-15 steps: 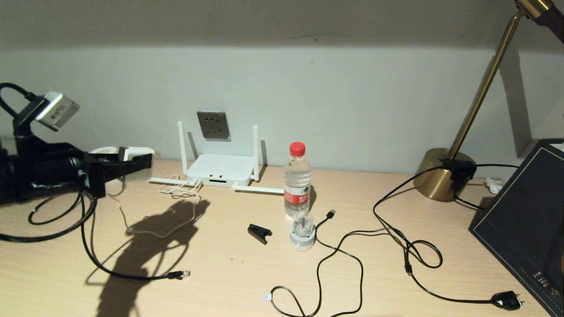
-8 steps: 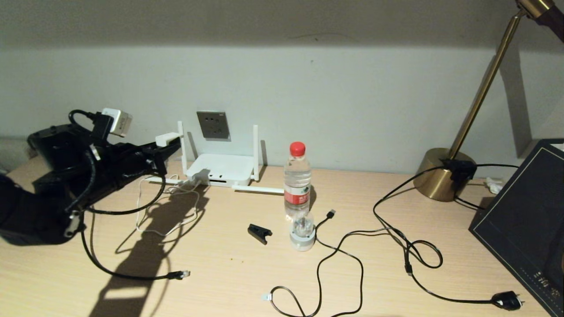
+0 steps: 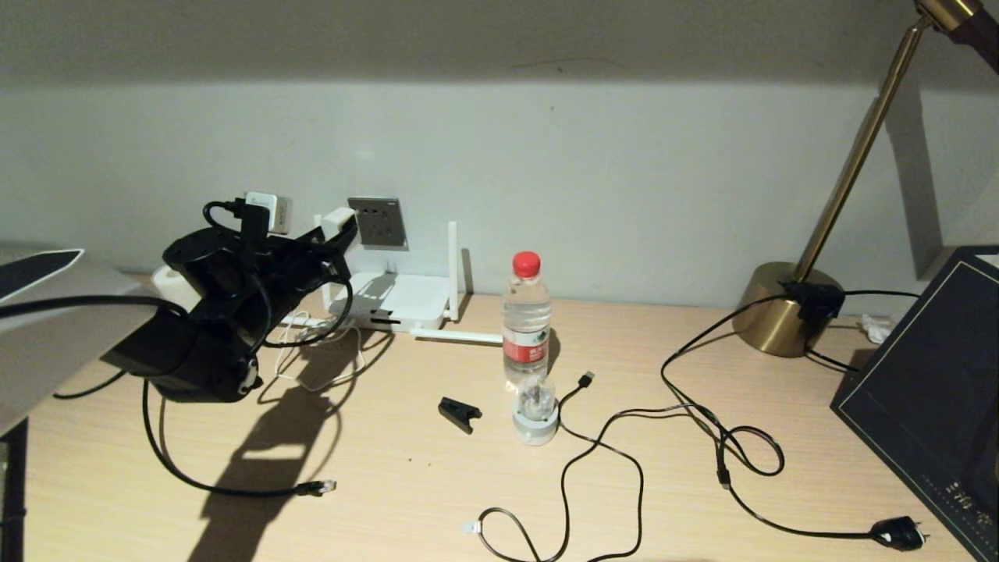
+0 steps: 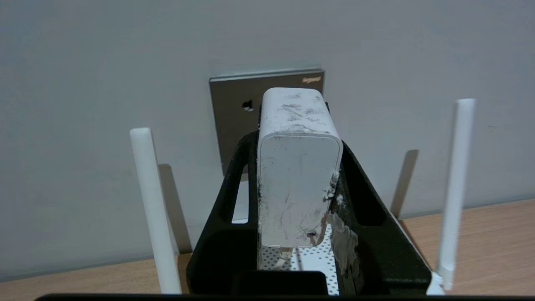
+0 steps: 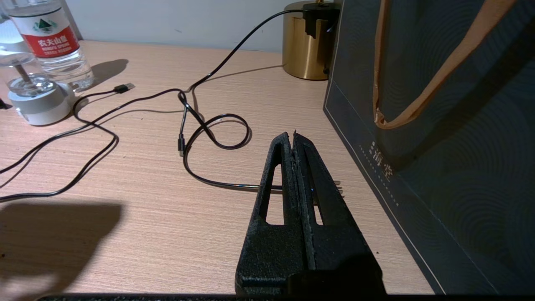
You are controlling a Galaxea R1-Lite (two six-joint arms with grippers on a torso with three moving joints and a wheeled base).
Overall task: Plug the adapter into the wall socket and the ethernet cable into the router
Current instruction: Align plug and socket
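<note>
My left gripper (image 3: 334, 232) is shut on the white adapter (image 3: 339, 219) and holds it above the table, just left of the dark grey wall socket (image 3: 378, 222). In the left wrist view the adapter (image 4: 297, 167) sits between the black fingers (image 4: 240, 175), in front of the socket (image 4: 234, 110); its prong face is hidden. Its thin white cord (image 3: 312, 367) hangs to the table. The white router (image 3: 398, 300) lies under the socket, two antennas (image 3: 452, 269) upright. The ethernet cable (image 3: 195, 484) lies at the front left, clip connector (image 3: 318, 488) free. My right gripper (image 5: 292, 137) is shut and empty beside the bag.
A water bottle (image 3: 527, 320), a small round silver stand (image 3: 536, 417) and a black clip (image 3: 459, 413) are mid-table. Black cords loop to the right, with a USB tip (image 3: 587, 379) and a black plug (image 3: 897, 533). A brass lamp base (image 3: 780, 308) and a dark bag (image 3: 929, 390) stand at the right.
My left arm has swung right and towards the wall with the adapter, from the table's left edge up to the socket. The white cord trailed along with it.
</note>
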